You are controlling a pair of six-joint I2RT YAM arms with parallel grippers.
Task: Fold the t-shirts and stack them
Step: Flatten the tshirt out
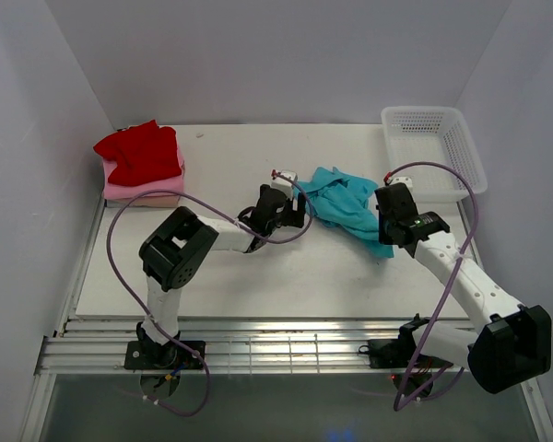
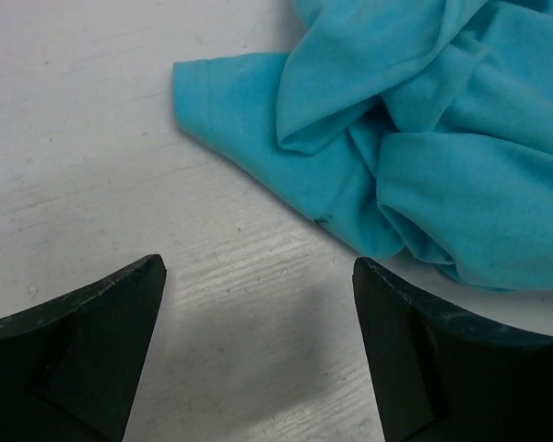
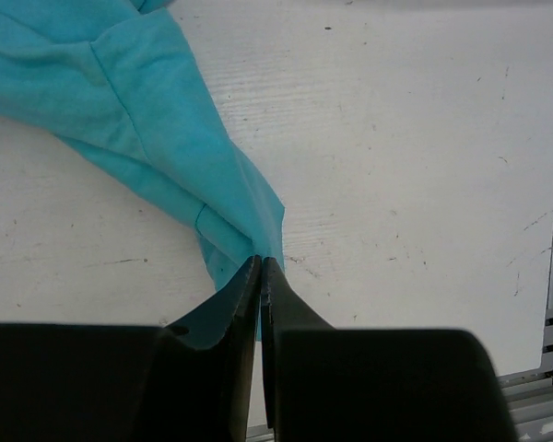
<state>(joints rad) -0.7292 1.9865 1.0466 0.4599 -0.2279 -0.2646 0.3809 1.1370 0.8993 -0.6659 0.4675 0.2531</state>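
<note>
Got left gripper (image 2: 258, 269) spread wide with a loose sleeve of the teal t-shirt (image 2: 424, 166) just ahead at 1 o'clock, right gripper (image 3: 260, 265) clamped on its 5 o'clock corner.

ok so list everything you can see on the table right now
teal t-shirt: 1, teal, crumpled, middle-right of the table
red t-shirt: 1, red, top of the stack at the far left corner
pink t-shirt: 1, pink, under the red one
beige t-shirt: 1, beige, bottom of that stack, only a sliver shows
basket: 1, white mesh, far right corner
table: 1, white, under everything
left gripper: 1, black, open, just short of the teal t-shirt's sleeve
right gripper: 1, black, shut on the teal t-shirt's near corner
</note>
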